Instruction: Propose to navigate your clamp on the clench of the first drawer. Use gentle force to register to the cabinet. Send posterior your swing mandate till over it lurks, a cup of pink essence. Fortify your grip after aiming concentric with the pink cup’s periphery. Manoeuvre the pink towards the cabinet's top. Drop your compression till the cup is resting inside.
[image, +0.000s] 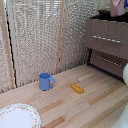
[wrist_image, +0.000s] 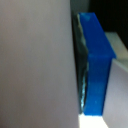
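Jaws clenched on the pink cup (image: 118, 7), high above the first drawer (image: 106, 37).

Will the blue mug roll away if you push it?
Probably not: the blue mug stands upright on the wooden table, so it would likely slide. Pushed high up, it might tip. Its handle would likely stop much rolling.

I see the cabinet (image: 107, 42) at the exterior view's right, its first drawer (image: 106, 38) pulled out, a cup (image: 118, 7) above it. On the desk (image: 95, 102): mug (image: 45, 81) left, block (image: 77, 88) right of it, plate (image: 19, 116) nearest the camera.
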